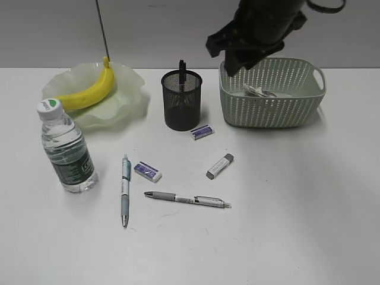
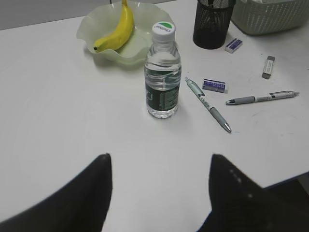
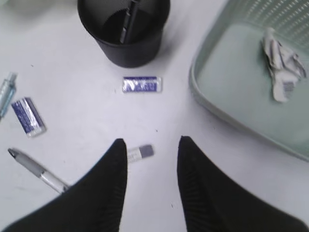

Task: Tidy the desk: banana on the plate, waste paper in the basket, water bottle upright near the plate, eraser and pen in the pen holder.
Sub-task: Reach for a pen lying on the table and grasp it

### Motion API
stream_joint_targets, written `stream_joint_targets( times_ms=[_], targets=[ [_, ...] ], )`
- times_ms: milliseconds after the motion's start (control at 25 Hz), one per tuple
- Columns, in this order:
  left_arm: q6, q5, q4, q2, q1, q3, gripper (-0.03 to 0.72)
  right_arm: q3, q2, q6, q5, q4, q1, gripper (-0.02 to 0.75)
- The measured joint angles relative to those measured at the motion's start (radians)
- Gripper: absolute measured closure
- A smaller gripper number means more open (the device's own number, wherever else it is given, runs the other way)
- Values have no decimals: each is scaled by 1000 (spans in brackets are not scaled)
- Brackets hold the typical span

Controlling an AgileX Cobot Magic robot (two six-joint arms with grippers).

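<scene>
The banana lies in the pale green plate. The water bottle stands upright in front of the plate. The waste paper lies in the basket. The pen holder holds one dark pen. Two blue-white erasers, a grey eraser and two pens lie on the desk. My right gripper is open and empty, high above the desk between holder and basket. My left gripper is open and empty, well short of the bottle.
A thin dark rod or cable rises behind the plate. The basket stands at the back right, the holder at the back middle. The desk's front edge shows at the lower right of the left wrist view.
</scene>
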Motion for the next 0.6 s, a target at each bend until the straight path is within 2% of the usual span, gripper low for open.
stream_joint_targets(
  times_ms=[200,600],
  targets=[
    [0,0,0,0,0,0,217,198,-198,56,26,-81,-1,447],
    [0,0,0,0,0,0,217,659,-706,71,73,-88,-1,447]
  ],
)
